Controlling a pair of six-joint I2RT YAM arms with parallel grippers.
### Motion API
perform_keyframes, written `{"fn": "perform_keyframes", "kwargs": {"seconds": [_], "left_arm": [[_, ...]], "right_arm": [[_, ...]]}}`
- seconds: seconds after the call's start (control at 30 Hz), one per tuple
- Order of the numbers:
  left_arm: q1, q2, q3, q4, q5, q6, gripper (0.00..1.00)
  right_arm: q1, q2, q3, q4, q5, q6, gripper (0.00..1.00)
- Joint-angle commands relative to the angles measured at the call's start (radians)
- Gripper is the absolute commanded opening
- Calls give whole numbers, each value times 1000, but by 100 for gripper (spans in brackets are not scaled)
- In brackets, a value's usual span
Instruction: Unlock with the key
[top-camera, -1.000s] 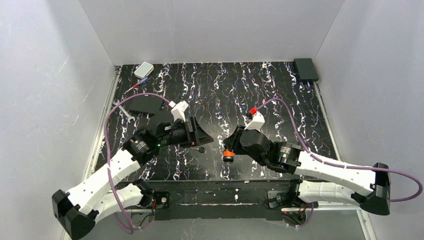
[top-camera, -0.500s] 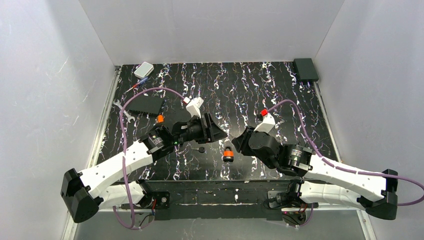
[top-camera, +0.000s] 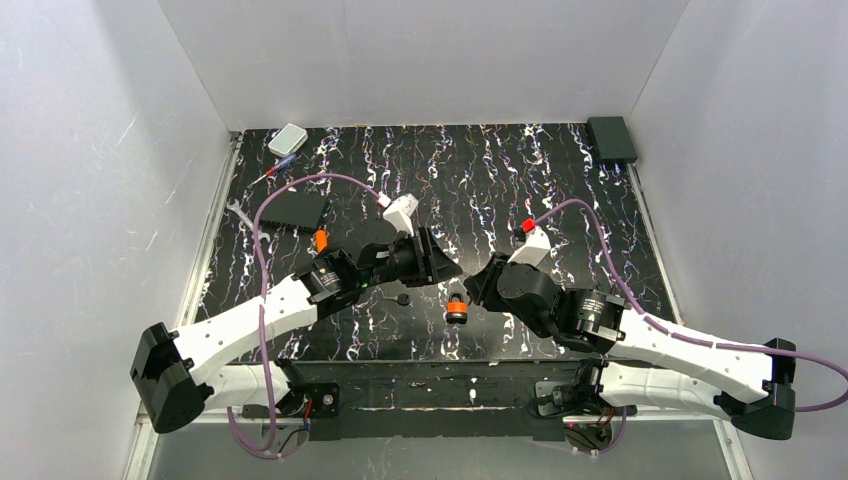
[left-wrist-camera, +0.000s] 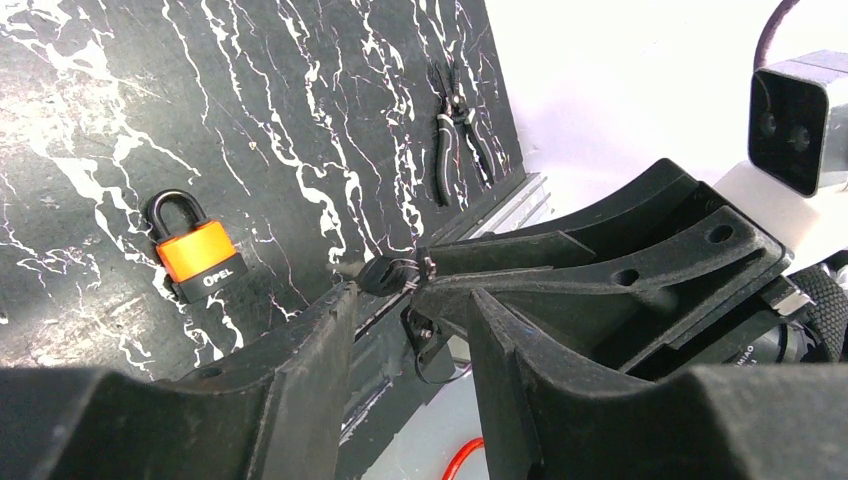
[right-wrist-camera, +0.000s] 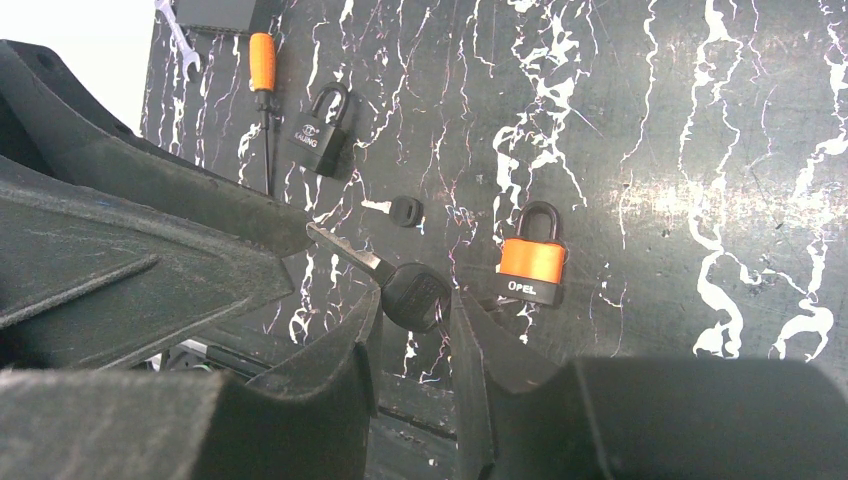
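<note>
One key (right-wrist-camera: 400, 285) in right gripper (right-wrist-camera: 412, 308), blade toward left gripper (left-wrist-camera: 408, 300).

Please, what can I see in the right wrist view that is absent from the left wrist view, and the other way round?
Only the right wrist view shows a dark padlock, a loose key and an orange-handled screwdriver. Only the left wrist view shows pliers and the right arm's camera. Both show the orange padlock and the held key, pinched in the right gripper.
</note>
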Motion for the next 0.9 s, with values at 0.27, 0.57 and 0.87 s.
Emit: {"fn": "perform_keyframes", "kwargs": {"seconds": [0.27, 0.57, 0.87], "left_arm": [[-23, 56, 68, 40, -43, -5, 38], [-33, 91, 79, 79, -24, -6, 28], [-36, 105, 81, 82, -11, -4, 2]], "right_arm": [[5, -21, -11, 4, 25, -9, 1], [5, -25, -11, 9, 27, -20, 1], [5, -25, -11, 13, 35, -28, 1]]}}
